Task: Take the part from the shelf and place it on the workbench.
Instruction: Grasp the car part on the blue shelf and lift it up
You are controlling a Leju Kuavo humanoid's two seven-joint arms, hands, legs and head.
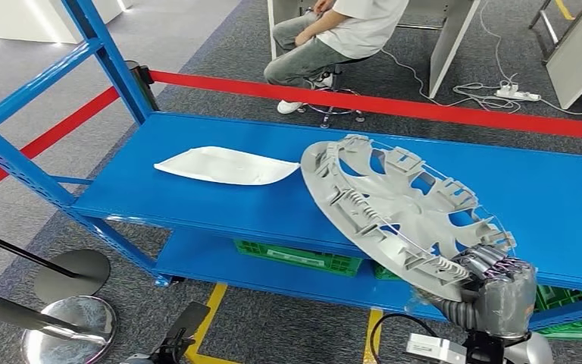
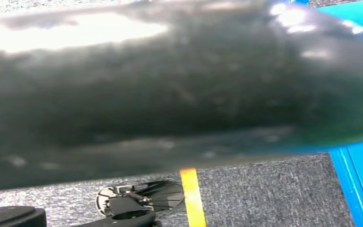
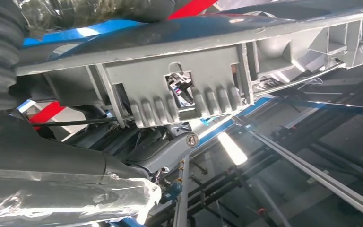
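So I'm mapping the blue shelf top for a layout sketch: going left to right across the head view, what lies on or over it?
White tray → grey wheel cover, tilted → right hand gripping the cover's near edge.

The part [image 1: 394,208] at centre right of the head view looks like matt grey moulded plastic, ribbed and clipped on its exposed back, with a thin wire ring round the rim. The right robot hand [image 1: 496,292] gripping its lower edge has a grey ribbed, rubbery cover. The shelf [image 1: 220,205] is smooth blue painted metal with a slight sheen. A white sheet [image 1: 223,164] at centre left looks smooth and faintly glossy. The floor [image 1: 23,227] is rough grey carpet; polished metal stanchion bases [image 1: 68,330] sit at lower left.
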